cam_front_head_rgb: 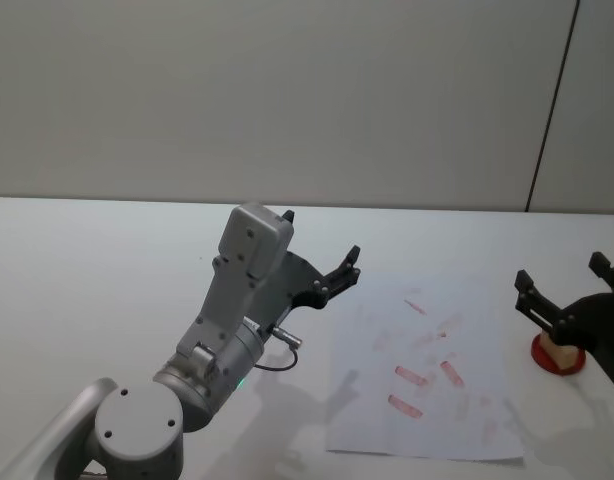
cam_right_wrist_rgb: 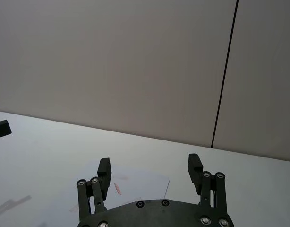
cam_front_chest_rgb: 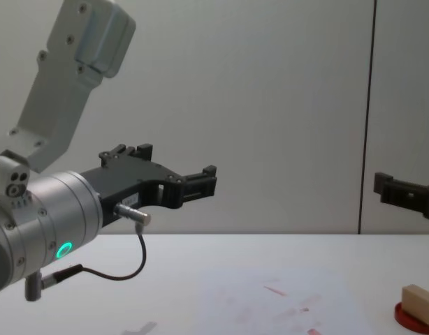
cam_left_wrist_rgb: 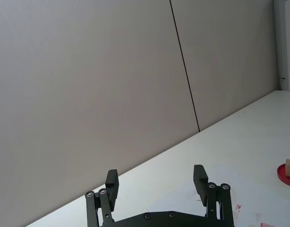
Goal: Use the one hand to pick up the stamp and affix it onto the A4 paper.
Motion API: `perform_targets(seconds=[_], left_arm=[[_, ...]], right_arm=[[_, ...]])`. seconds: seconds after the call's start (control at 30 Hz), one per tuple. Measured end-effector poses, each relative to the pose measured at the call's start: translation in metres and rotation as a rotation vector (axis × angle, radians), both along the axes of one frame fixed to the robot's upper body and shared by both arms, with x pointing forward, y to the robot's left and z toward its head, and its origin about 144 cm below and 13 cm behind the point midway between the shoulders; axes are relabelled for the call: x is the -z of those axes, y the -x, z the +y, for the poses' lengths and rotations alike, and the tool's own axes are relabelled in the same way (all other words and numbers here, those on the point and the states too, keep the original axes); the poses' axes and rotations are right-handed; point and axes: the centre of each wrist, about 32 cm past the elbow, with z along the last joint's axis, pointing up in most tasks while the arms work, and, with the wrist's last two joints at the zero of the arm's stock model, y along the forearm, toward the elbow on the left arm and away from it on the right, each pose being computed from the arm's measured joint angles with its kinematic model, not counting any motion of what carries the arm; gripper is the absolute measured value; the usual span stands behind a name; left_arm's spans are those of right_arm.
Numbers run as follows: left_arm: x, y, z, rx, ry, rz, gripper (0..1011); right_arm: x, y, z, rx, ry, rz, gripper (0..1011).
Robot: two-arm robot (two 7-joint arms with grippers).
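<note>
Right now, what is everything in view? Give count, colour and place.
stamp: one, light tan, on the ink pad.
ink pad: one, red, right of the A4 paper.
A4 paper: one, white with red marks, flat, centre-right.
table: one, white, under everything.
wall: one, grey with dark seam, behind.
left end effector: one, black, open, raised left of the A4 paper.
right end effector: one, black, open, raised near the stamp.

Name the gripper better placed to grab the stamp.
Right. The right gripper, jaws open, hangs above the stamp on the red ink pad; the left gripper is across the A4 paper.
</note>
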Motion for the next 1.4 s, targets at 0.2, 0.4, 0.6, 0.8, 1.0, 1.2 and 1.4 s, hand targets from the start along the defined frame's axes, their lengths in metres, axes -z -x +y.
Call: perform_targets(seconds=[0.2, 0.4, 0.6, 0.8, 1.0, 1.2, 1.4], left_arm=[[0.0, 0.0, 0.0, 0.0, 0.0, 0.0, 1002], [0.0, 0.0, 0.0, 0.0, 0.0, 0.0, 1002], [0.0, 0.0, 0.0, 0.0, 0.0, 0.0, 1002], [0.0, 0.0, 0.0, 0.0, 0.0, 0.0, 1002], [0.0, 0.0, 0.0, 0.0, 0.0, 0.0, 1002], [0.0, 0.0, 0.0, 0.0, 0.0, 0.0, 1002], [0.0, 0.0, 0.0, 0.0, 0.0, 0.0, 1002]], right_arm=[[0.0, 0.0, 0.0, 0.0, 0.0, 0.0, 1001], [0.0, 0.0, 0.0, 0.0, 0.0, 0.0, 1001], [0.0, 0.0, 0.0, 0.0, 0.0, 0.0, 1001], [0.0, 0.0, -0.001, 0.0, -0.001, 0.008, 1001], [0.001, 0.0, -0.004, 0.003, 0.003, 0.048, 1001], [0.002, -0.001, -0.011, 0.013, 0.025, 0.112, 1001], [0.001, -0.003, -0.02, 0.029, 0.073, 0.186, 1001]])
